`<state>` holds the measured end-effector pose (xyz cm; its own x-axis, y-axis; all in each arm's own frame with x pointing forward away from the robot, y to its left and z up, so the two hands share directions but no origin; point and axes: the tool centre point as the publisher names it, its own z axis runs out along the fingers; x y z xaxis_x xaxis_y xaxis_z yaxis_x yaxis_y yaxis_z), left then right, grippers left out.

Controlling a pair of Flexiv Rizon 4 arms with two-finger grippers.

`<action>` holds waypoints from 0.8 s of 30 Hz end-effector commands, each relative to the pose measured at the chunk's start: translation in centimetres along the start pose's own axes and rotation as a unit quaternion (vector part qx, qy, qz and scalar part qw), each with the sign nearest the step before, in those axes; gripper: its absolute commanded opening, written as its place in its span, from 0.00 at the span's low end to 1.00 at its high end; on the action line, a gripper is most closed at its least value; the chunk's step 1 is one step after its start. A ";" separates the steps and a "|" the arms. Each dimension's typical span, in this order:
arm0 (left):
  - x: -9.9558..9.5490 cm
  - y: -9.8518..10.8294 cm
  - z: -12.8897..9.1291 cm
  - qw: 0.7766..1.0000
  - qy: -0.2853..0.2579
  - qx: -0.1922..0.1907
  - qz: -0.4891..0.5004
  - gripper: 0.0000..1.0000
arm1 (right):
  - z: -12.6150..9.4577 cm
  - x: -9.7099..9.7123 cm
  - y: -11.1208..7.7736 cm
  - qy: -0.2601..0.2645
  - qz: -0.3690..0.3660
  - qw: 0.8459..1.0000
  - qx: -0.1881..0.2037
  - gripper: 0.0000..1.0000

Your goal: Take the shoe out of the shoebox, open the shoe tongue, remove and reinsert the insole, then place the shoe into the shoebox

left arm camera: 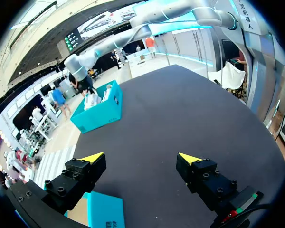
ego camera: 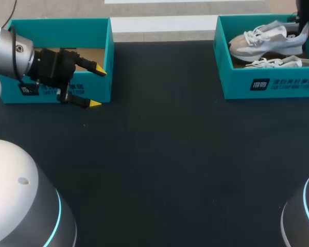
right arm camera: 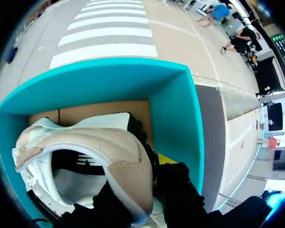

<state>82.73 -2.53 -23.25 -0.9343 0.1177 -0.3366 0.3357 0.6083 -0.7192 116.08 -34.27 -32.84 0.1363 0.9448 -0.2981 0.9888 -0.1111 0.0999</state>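
Note:
A teal shoebox (ego camera: 270,85) stands at the far right of the table with two pale sneakers in it. My right gripper (ego camera: 302,34) comes down at the heel of the rear shoe (ego camera: 268,42). In the right wrist view the right gripper (right arm camera: 142,183) is shut on the beige heel collar of the shoe (right arm camera: 118,156), one finger inside and one yellow-tipped finger outside, still within the shoebox (right arm camera: 175,109). My left gripper (ego camera: 98,87) hangs open and empty at the far left; in its own view the left gripper (left arm camera: 141,157) faces the distant shoebox (left arm camera: 102,114).
A second teal box (ego camera: 92,31), its cardboard floor showing, sits at the far left behind my left gripper; its corner (left arm camera: 104,211) shows under one left finger. The other sneaker (ego camera: 275,63) lies at the front of the right shoebox. Dark tabletop (ego camera: 159,154) spans between the boxes.

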 end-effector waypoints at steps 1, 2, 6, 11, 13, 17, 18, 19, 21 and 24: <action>0.0 0.0 0.1 1.000 0.001 -0.001 0.000 1.00 | 1.4 0.3 1.2 0.002 -0.001 1.000 0.010 0.00; 0.0 0.0 0.1 1.000 0.001 -0.001 0.000 1.00 | 1.6 0.4 1.2 0.000 -0.002 1.000 0.011 0.00; 0.0 0.0 0.1 1.000 0.001 -0.001 0.000 1.00 | 2.3 0.8 1.0 0.002 -0.004 1.000 0.014 0.00; 0.0 0.0 0.1 1.000 0.001 -0.001 0.000 1.00 | 3.3 1.0 0.9 0.003 -0.005 1.000 0.012 0.00; 0.0 0.0 0.1 1.000 0.001 -0.001 0.000 1.00 | 3.6 1.0 0.9 0.005 -0.001 1.000 0.012 0.00; 0.0 0.0 0.1 1.000 0.001 -0.001 0.000 1.00 | 4.0 1.0 0.9 0.007 0.002 1.000 0.012 0.00; 0.0 0.0 0.1 1.000 0.001 -0.001 0.000 1.00 | 4.1 1.1 0.9 0.007 0.002 1.000 0.013 0.00; 0.0 0.0 0.1 1.000 0.001 -0.001 0.000 1.00 | 4.1 1.1 0.9 0.007 0.000 1.000 0.013 0.00; 0.0 0.0 0.1 1.000 0.001 -0.001 0.000 1.00 | 4.2 1.1 0.9 0.008 -0.001 1.000 0.013 0.35; 0.0 0.0 0.1 1.000 0.001 -0.001 0.000 1.00 | 4.2 0.9 1.0 0.007 -0.003 1.000 0.013 0.45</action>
<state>82.73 -2.53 -23.25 -0.9343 0.1177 -0.3366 0.3358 0.6083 -0.7192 116.76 -34.65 -36.84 0.1303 0.9493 -0.2860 0.9903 -0.1103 0.0849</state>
